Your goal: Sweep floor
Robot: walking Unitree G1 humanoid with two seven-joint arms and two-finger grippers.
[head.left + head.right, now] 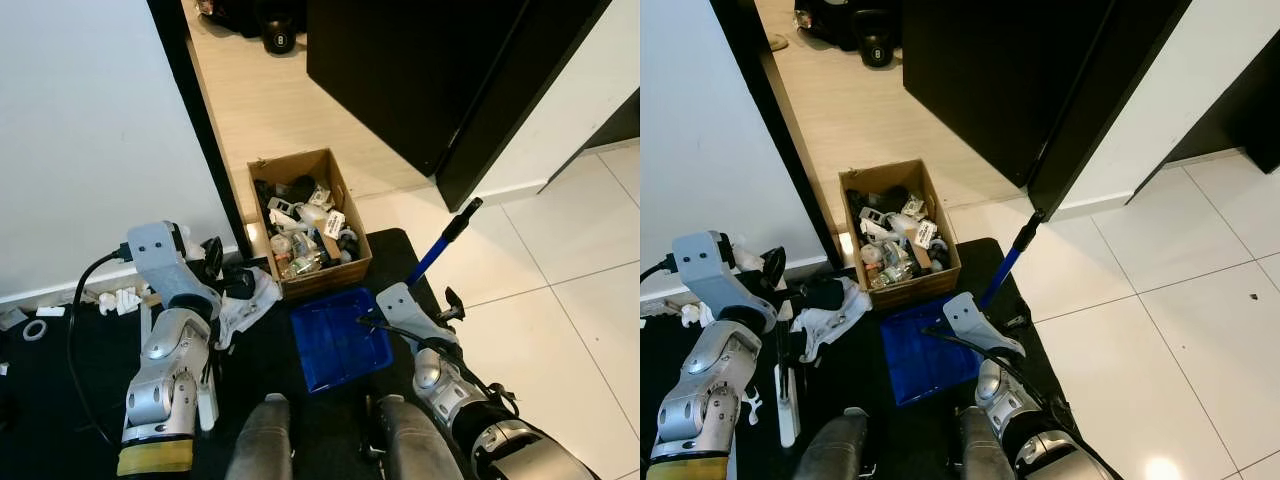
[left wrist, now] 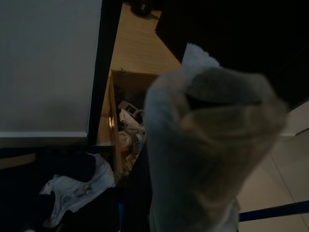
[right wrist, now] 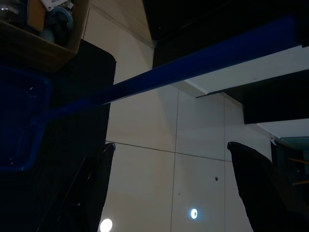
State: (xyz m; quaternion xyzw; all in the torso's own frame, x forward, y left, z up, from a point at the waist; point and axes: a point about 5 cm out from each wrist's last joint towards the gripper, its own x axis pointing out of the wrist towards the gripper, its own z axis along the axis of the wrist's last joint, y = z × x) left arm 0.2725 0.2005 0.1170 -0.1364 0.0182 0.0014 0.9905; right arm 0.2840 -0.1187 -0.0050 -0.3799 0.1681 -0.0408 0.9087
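Left wrist view: left gripper point(image 1: 213, 262) closed on pale sock point(image 2: 207, 145) | right wrist view: right gripper point(image 3: 169, 188) fingers spread, holding nothing | blue dustpan point(image 1: 338, 342) just beside it, handle point(image 1: 442, 245) slanting past | cardboard box point(image 1: 306, 221) beyond dustpan

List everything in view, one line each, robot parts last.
cardboard box: one, brown, full of mixed junk, on the floor by the doorway.
dustpan: one, blue, on the black mat in front of the box, its long handle slanting up toward the door.
mat: one, black, under the box and dustpan.
rag: one, white, crumpled left of the box.
kettlebell: one, black, far down the hallway.
tape roll: one, white, far left.
left gripper: closed on a pale cloth.
right gripper: fingers apart, beside the handle.
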